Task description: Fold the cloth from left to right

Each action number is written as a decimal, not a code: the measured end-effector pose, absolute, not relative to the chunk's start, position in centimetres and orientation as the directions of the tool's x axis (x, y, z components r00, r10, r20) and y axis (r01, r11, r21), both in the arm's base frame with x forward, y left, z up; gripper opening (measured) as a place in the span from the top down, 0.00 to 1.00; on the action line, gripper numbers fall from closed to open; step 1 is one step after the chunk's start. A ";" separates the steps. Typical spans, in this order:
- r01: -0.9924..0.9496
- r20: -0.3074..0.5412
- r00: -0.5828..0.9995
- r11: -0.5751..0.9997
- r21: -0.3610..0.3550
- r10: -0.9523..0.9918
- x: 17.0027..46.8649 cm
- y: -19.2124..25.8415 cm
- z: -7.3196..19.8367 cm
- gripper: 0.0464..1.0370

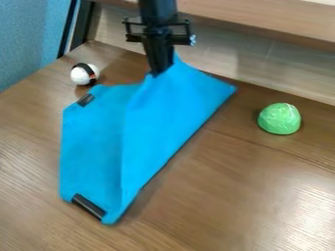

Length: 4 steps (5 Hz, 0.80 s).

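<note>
Your gripper (155, 73) hung down from the top edge of the view, a little left of centre, its fingers closed on the far edge of the blue cloth (154, 117). You had that edge pinched up into a peak, with creases running down from the fingertips toward the near end. The cloth lay on the wooden table (242, 201), left of centre in the view: its left part was spread flat, while the right part slanted up to your grip and out to a pointed corner at the right. A black strip (85, 100) sat at the cloth's far left corner, and a longer dark strip (88, 206) at its near end. Just beyond the far left corner, sat a white ball with a black band (83, 74). Well to the right of the cloth sat a crumpled-looking green lump (279, 118). Behind everything ran a pale wooden panel (229, 61), with a blue surface (29, 39) at the upper left.
</note>
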<state>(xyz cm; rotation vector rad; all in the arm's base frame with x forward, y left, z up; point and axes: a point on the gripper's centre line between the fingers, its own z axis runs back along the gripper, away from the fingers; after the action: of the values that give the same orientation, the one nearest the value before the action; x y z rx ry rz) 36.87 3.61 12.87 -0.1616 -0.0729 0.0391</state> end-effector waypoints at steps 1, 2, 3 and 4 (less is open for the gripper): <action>-0.064 0.035 0.997 0.984 -0.168 0.071 36.6 5.5 11.7 0.99; -0.064 0.011 0.998 0.987 -0.148 0.066 36.7 7.1 10.6 0.99; -0.030 -0.019 0.999 0.993 -0.115 0.028 36.4 8.3 9.4 0.99; 0.046 -0.022 0.999 0.997 -0.060 -0.047 37.0 9.5 8.5 0.99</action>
<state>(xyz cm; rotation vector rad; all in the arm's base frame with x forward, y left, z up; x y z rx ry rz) 36.98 9.53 8.46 -0.0597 0.0231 -0.0468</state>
